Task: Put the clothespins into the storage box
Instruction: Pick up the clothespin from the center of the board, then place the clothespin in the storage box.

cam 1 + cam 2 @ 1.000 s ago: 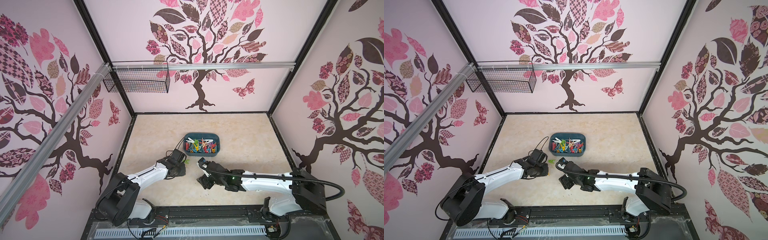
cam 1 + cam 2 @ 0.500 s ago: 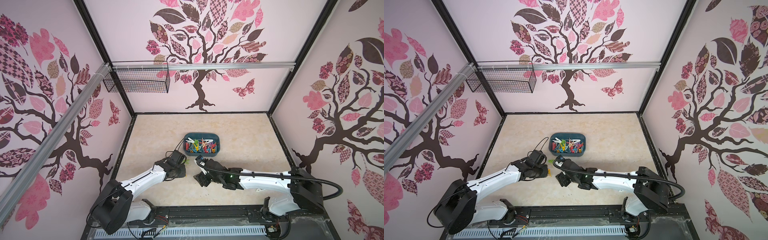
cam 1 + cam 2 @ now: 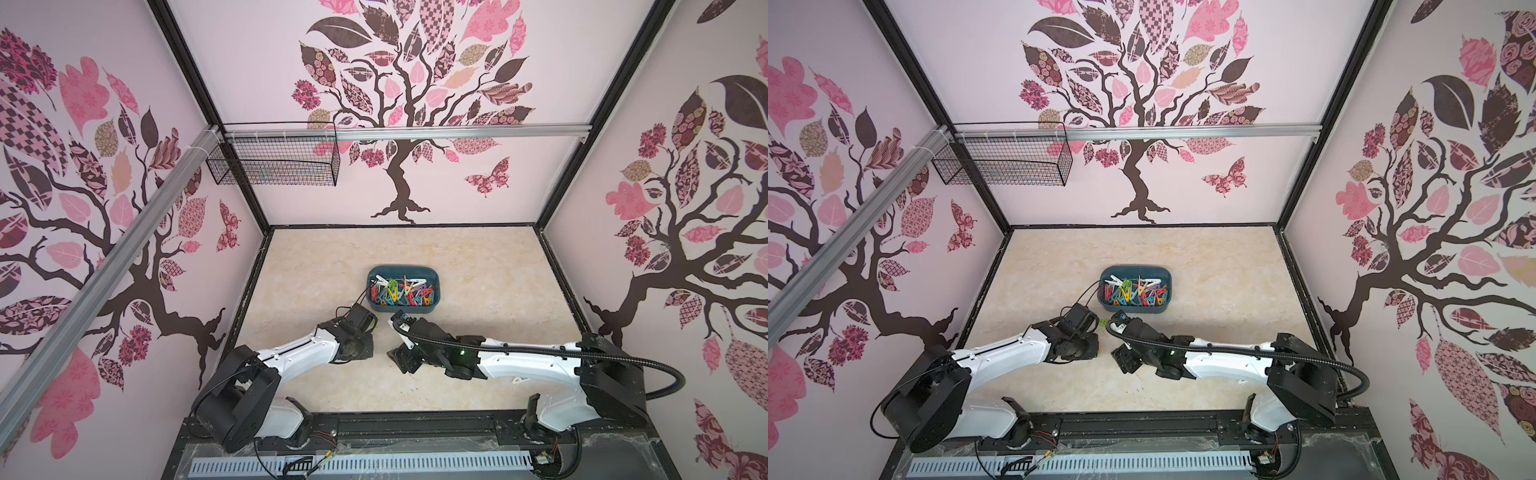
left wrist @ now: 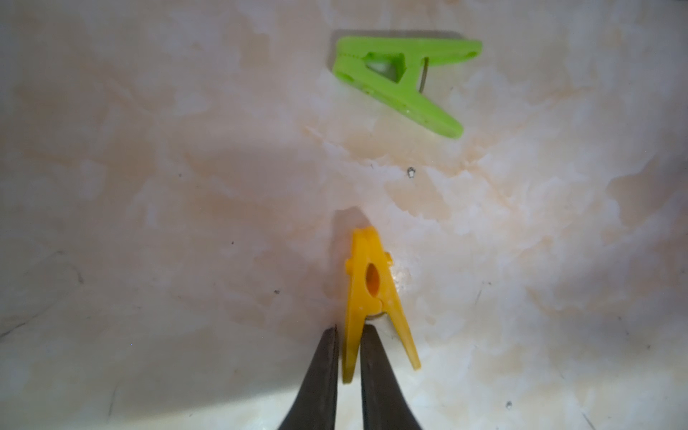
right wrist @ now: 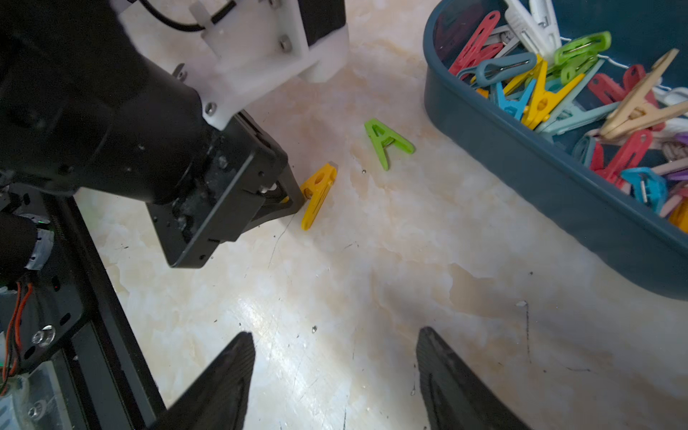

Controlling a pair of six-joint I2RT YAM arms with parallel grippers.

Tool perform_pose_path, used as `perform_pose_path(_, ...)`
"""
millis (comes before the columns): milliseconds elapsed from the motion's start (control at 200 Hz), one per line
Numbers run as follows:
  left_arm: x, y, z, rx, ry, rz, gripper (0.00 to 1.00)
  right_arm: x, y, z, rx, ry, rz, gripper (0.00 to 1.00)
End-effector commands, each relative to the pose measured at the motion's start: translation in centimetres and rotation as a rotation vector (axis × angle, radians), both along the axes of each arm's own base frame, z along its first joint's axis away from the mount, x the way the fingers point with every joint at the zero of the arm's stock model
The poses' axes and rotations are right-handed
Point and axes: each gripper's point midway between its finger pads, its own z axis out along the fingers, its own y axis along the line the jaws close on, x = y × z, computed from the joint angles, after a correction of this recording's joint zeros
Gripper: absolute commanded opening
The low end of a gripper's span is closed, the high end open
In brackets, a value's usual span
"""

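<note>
Pinching one leg of the yellow clothespin (image 4: 363,309) against the bench (image 4: 149,186), the left jaws are closed on it (a green clothespin (image 4: 409,96) lies loose nearby, short of the storage box (image 5: 521,160)), while the right jaws stand wide apart.

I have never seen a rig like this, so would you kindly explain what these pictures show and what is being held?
Two white robot arms with pincer grippers work at a marble-patterned table. Two pictures look down from overhead; two come from cameras on the arms' wrists. The left gripper pinches one leg of a yellow clothespin. A green clothespin lies loose nearby. The right gripper is open and empty. The blue box already holds many coloured clothespins.
</note>
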Motion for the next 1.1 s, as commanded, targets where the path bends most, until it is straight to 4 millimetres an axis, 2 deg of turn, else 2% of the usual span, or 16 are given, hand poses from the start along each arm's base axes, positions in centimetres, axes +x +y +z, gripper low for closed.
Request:
perform_pose_path(0,-0.3,0.0,-0.3,0.009,0.007,-0.017,0.08,0.8,-0.2,0.0,-0.019,-0.011,-0.036,0.72)
perform_pose_path(120,1.6,-0.3,2.6,-0.01,-0.077,-0.012,0.02,2.3,-1.2,0.7,-0.021,-0.035,-0.099,0.72)
perform_pose_path(295,6.6,-1.2,7.7,-0.086,-0.198,-0.012,0.01,6.6,-4.6,1.3,-0.025,-0.042,-0.246,0.72)
perform_pose_path(505,12.2,-4.7,12.0,-0.127,-0.293,-0.08,0.0,11.4,-8.1,2.2,-0.05,-0.096,-0.385,0.73)
perform_pose_path(625,15.0,-6.2,12.8,-0.137,-0.324,-0.096,0.0,14.3,-9.9,2.2,-0.068,-0.079,-0.475,0.73)
perform_pose_path(765,17.5,-7.5,11.7,-0.132,-0.321,-0.111,0.02,16.4,-10.7,1.7,-0.101,-0.06,-0.533,0.73)
perform_pose_path(840,18.7,-7.9,11.3,-0.121,-0.326,-0.115,0.07,16.8,-10.6,1.4,-0.112,-0.051,-0.539,0.73)
perform_pose_path(905,19.4,-7.9,11.2,-0.103,-0.33,-0.114,0.17,17.0,-10.4,1.5,-0.111,-0.046,-0.537,0.73)
perform_pose_path(985,19.8,-7.7,12.1,-0.094,-0.346,-0.108,0.24,16.9,-10.1,2.3,-0.092,-0.045,-0.525,0.73)
perform_pose_path(1090,19.1,-7.0,13.6,-0.094,-0.367,-0.091,0.29,16.3,-10.0,2.8,-0.071,-0.04,-0.502,0.73)
